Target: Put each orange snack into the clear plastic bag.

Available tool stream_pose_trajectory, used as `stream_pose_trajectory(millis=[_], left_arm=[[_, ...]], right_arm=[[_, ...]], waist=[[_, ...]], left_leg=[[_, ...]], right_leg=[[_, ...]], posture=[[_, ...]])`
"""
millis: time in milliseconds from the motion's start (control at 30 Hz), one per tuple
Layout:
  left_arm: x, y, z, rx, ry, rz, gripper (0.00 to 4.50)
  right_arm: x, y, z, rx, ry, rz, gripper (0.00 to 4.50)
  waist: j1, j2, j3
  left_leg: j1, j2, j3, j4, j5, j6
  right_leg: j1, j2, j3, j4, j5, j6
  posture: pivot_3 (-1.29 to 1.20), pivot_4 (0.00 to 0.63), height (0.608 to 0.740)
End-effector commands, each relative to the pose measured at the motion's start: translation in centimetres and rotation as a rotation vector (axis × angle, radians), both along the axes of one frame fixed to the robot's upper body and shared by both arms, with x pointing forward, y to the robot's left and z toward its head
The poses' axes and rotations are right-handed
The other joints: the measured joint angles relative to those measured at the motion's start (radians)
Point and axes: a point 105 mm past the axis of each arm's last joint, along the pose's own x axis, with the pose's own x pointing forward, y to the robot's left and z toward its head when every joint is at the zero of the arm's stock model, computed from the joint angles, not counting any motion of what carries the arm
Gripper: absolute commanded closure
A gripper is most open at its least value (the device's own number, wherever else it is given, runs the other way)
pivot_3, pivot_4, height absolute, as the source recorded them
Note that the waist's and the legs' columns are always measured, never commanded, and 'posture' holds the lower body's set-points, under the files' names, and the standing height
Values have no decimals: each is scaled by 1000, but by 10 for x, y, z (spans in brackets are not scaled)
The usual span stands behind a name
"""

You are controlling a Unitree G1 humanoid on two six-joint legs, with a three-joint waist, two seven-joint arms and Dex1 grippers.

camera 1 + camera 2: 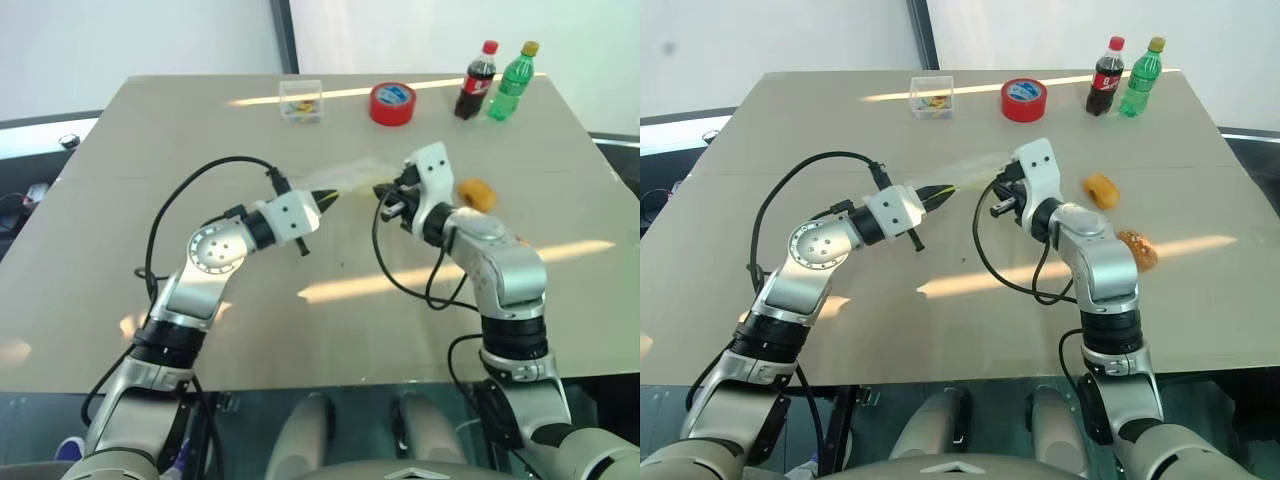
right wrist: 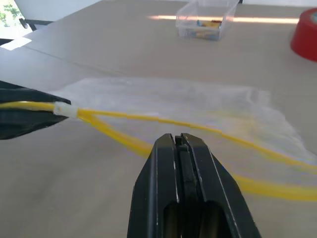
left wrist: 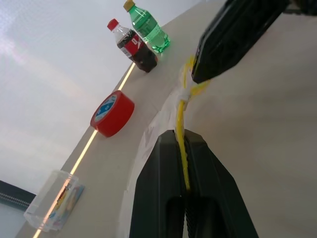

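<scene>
The clear plastic bag [image 1: 352,175] hangs floppy just above the table's middle, its yellow seal strip [image 2: 148,116] split into two lips. My left gripper [image 1: 328,196] is shut on one end of that strip [image 3: 182,129]. My right gripper [image 1: 997,200] is shut at the bag's mouth. The nearer lip runs behind its fingertips [image 2: 171,144], and nothing shows between them. One orange snack [image 1: 1101,188] lies on the table to the right of my right wrist. A second orange snack [image 1: 1137,249], with a reddish patch, lies nearer, beside my right forearm.
Along the far edge of the table [image 1: 150,200] stand a small rigid clear box [image 1: 301,100], a red tape roll [image 1: 392,103], a cola bottle [image 1: 477,80] and a green bottle [image 1: 512,80]. Black cables loop from both wrists.
</scene>
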Motion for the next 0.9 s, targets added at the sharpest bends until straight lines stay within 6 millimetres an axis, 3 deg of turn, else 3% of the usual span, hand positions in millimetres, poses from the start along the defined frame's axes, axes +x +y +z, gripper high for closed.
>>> stream_pose_trajectory(millis=[33,233,267,400,567,733,833,900], left_arm=[[-13,-4,18,-23,-69,-55,4500],[-25,-3,7,-1,-31,-122,4500],[-25,-1,6,4,-23,-123,4500],[-20,10,5,13,-1,-107,4500],[-16,14,2,27,7,-104,4500],[-14,13,1,25,-3,-115,4500],[-14,14,0,16,-3,-116,4500],[-13,16,-1,2,1,-103,4500]], right_arm=[[-1,9,10,48,-26,33,4410],[12,18,5,307,105,3,4410],[17,17,6,272,46,-31,4410],[20,17,-2,-427,-556,-42,4410],[12,26,-10,-691,-886,81,4410],[16,32,-24,-833,-980,166,4410],[21,29,-26,-851,-966,163,3615],[24,24,-26,-873,-962,154,2652]], waist=[[-1,0,0],[-3,0,0],[-2,0,0],[2,0,0],[-10,0,0],[-26,0,-1],[-25,0,-1],[-24,0,-1]], left_leg=[[0,0,0,0,0,0],[1,1,1,0,0,0],[1,1,0,0,0,0],[0,-2,0,1,0,0],[1,0,1,0,0,0],[1,0,2,0,0,0],[1,0,2,0,0,0],[1,0,2,0,0,0]], right_leg=[[0,0,0,0,0,0],[0,0,1,1,0,0],[0,0,1,1,0,0],[0,-1,0,0,0,0],[0,0,0,-1,0,0],[0,0,1,0,0,0],[0,0,1,0,0,0],[0,0,1,0,0,0]], posture=[[0,150,740],[0,150,740],[0,150,740],[0,150,740],[0,150,740],[0,150,740],[0,150,740],[0,150,740]])
